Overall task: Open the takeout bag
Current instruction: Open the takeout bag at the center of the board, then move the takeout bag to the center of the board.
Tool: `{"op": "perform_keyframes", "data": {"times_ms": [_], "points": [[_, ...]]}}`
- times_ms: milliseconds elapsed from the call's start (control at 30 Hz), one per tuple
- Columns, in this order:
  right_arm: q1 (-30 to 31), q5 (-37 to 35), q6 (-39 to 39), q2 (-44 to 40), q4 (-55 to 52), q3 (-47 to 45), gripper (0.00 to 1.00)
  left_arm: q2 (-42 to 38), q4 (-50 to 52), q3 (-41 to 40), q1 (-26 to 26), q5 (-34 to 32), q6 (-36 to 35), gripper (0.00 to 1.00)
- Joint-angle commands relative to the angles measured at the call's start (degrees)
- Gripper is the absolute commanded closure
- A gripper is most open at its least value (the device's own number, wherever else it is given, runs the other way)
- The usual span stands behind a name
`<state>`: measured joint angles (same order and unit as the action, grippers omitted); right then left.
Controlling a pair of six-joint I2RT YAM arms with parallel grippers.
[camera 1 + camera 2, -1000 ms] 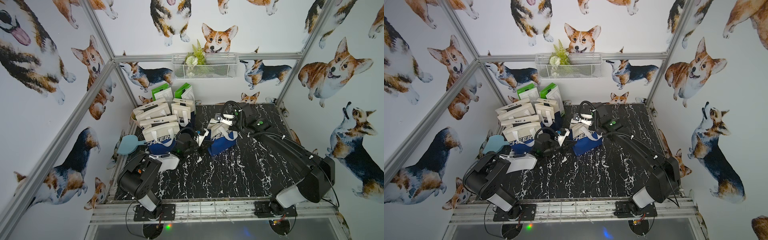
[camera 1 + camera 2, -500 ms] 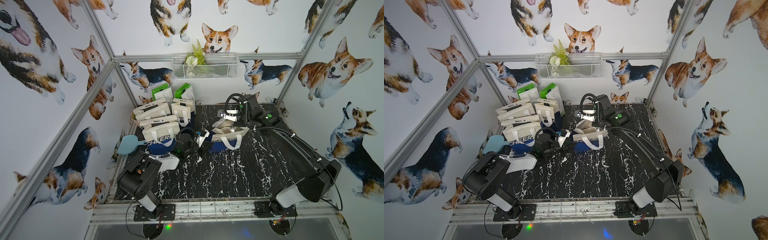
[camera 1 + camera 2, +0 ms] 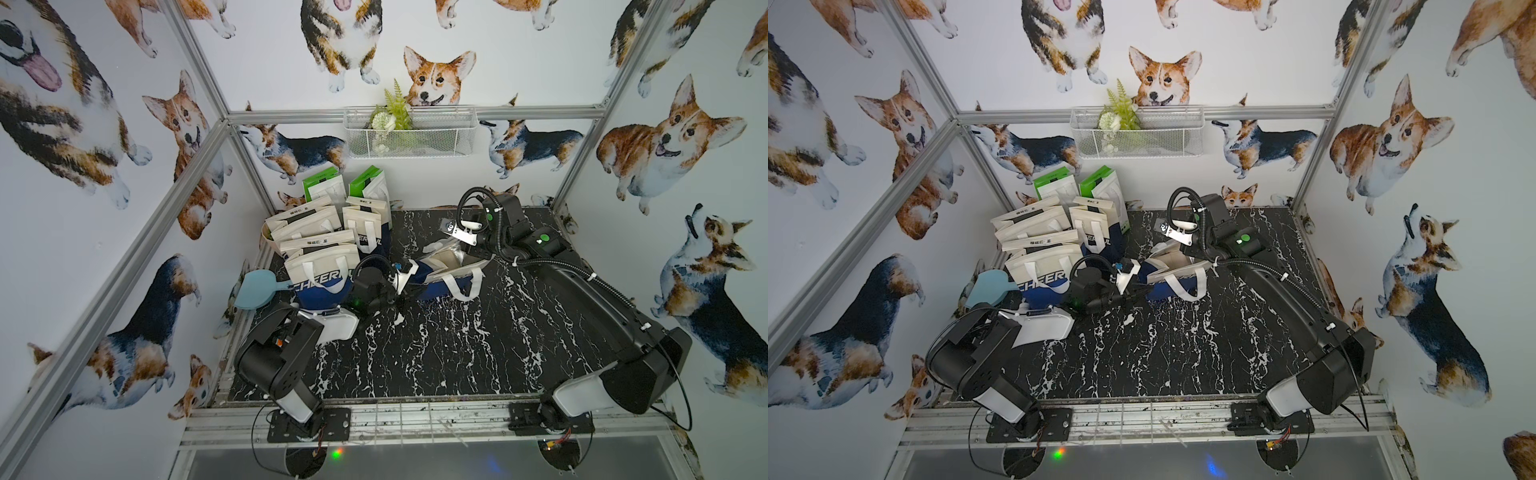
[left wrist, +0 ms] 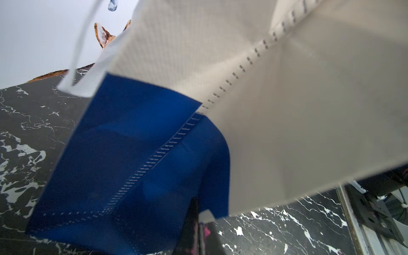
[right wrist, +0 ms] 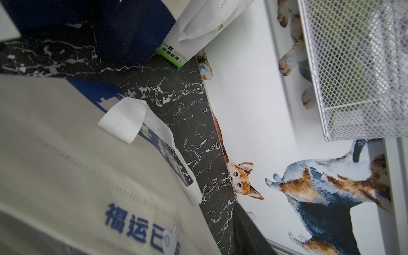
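Robot lab test cell, aluminium frame [image 3: 540, 111], corgi-print walls [image 3: 498, 50]

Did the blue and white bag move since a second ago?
Yes. The near rim of the blue and white fabric takeout bag went down toward the front; its mouth spread open.

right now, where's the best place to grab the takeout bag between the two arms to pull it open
Probably the white handle loop on the near wall of the takeout bag: it hangs clear of the blue panel, a strap a finger can hook through. Come from the front, since the left pincer sits at the bag's left end.
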<state>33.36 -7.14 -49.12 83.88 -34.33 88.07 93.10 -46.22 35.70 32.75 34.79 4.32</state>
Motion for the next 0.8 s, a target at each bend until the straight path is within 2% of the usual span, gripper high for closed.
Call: {"op": "perform_keyframes", "data": {"times_ms": [0, 200, 467, 633, 767], "points": [[-0.29, -2.39, 10.8, -0.07, 6.15, 0.75, 0.43, 0.04, 1.62, 0.31, 0.03, -0.46, 0.81, 1.0], [-0.31, 2.13, 23.22, -7.82, 11.79, -5.0, 0.41, -0.48, 1.49, 0.78, 0.03, -1.69, 4.74, 1.0], [-0.31, 8.47, 33.26, -26.42, 15.92, -17.03, 0.42, -3.57, 7.55, 2.15, -0.06, -9.54, 6.11, 1.0], [-0.25, 12.02, 37.46, -37.29, 18.42, -24.61, 0.42, -6.75, 13.58, 2.44, -0.06, -14.96, 2.16, 1.0], [-0.24, 12.82, 39.09, -41.91, 17.01, -26.73, 0.42, -11.41, 20.21, 1.86, -0.06, -20.67, -0.78, 1.0]]}}
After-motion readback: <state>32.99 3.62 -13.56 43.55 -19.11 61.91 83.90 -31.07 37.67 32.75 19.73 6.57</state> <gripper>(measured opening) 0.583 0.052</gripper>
